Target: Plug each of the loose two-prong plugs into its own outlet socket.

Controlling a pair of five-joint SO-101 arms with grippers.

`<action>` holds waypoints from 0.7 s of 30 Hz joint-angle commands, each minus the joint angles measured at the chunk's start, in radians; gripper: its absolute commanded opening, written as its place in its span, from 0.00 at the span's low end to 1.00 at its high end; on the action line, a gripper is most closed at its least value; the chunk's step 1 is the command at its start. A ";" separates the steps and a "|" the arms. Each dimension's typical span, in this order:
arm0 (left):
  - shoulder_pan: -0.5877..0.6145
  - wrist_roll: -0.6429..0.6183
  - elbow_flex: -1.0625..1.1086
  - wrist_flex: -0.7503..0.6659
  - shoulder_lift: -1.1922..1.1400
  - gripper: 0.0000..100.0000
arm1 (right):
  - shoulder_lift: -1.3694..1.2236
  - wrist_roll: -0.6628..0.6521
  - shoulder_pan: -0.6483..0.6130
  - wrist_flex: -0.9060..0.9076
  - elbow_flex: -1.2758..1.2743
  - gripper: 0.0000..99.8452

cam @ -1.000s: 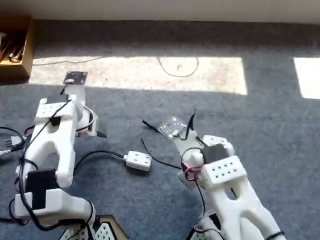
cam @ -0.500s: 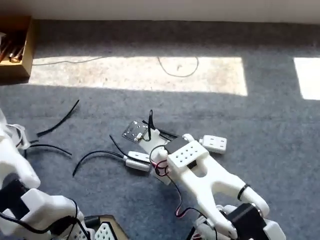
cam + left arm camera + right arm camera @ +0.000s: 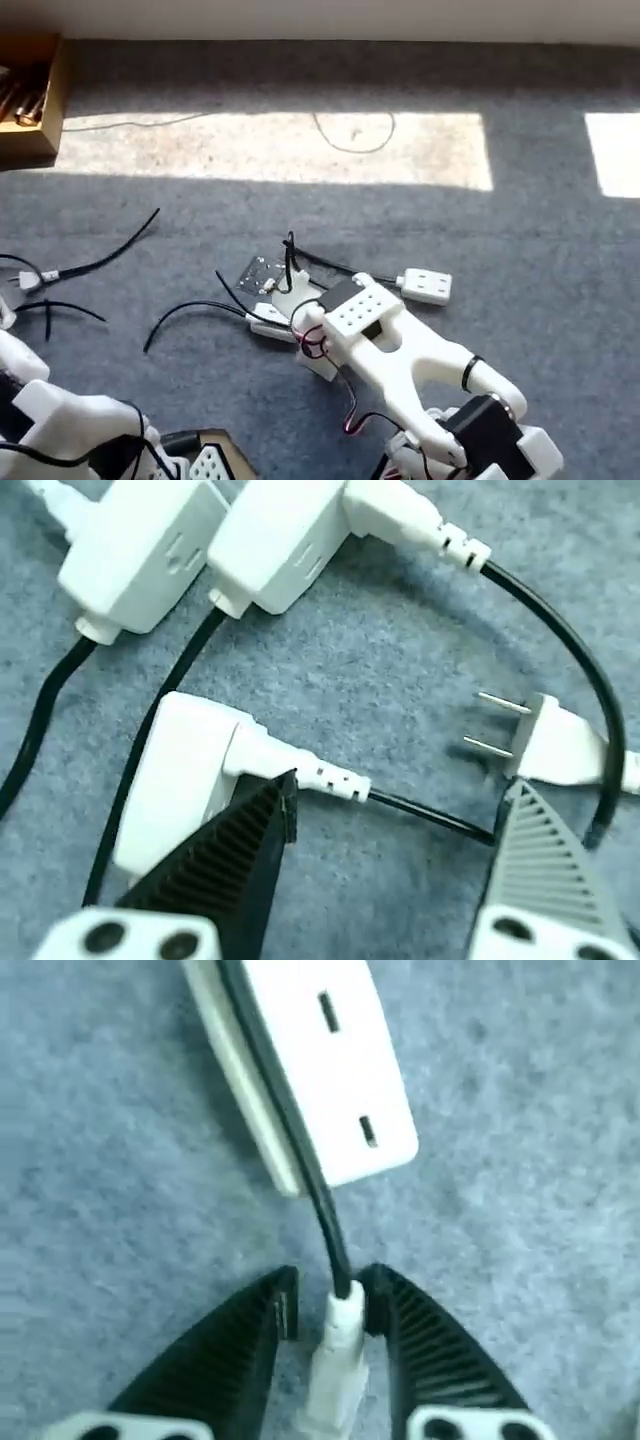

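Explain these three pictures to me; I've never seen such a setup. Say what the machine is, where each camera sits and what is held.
These are two white robot arms on a grey carpet. The high view comes from a fixed camera looking down: the right arm stretches over a white outlet block, a second outlet block lies beside it, and the left arm sits at the near corner. The other two pictures come from cameras on the arms' wrists. In the left wrist view the left gripper is open and holds nothing; near it lie three corded socket blocks and a loose two-prong plug. In the right wrist view the right gripper sits around a white cable end beside an outlet block; whether it grips it, I cannot tell.
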State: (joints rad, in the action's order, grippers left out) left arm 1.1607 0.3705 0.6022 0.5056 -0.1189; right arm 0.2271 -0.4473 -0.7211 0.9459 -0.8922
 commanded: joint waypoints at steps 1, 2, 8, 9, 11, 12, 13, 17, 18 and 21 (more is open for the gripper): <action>0.048 0.009 -0.002 -0.057 -0.044 0.30 | 0.001 -0.009 0.010 0.008 0.028 0.26; 0.058 0.028 -0.002 -0.072 -0.056 0.30 | -0.002 -0.009 0.015 0.021 0.045 0.26; 0.077 0.069 -0.004 -0.127 -0.122 0.30 | -0.005 -0.097 0.067 0.202 0.246 0.26; 0.079 0.069 -0.004 -0.132 -0.130 0.30 | -0.005 -0.107 0.088 0.226 0.277 0.26; 0.085 0.069 -0.004 -0.138 -0.136 0.30 | -0.005 -0.132 0.131 0.257 0.321 0.26; 0.087 0.069 -0.004 -0.138 -0.137 0.30 | -0.007 -0.150 0.147 0.259 0.331 0.26; 0.087 0.069 -0.004 -0.138 -0.137 0.30 | -0.007 -0.167 0.153 0.259 0.321 0.26; 0.081 0.069 -0.004 -0.138 -0.140 0.30 | -0.005 -0.187 0.140 0.242 0.269 0.26; 0.081 0.069 -0.002 -0.138 -0.140 0.30 | -0.005 -0.187 0.130 0.240 0.265 0.26; 0.081 0.069 -0.002 -0.138 -0.140 0.30 | -0.005 -0.186 0.082 0.242 0.263 0.26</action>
State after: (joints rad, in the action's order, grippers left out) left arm 1.2098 0.4335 0.5976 0.3751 -0.2371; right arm 0.2163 -0.6252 -0.5969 1.1914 -0.6314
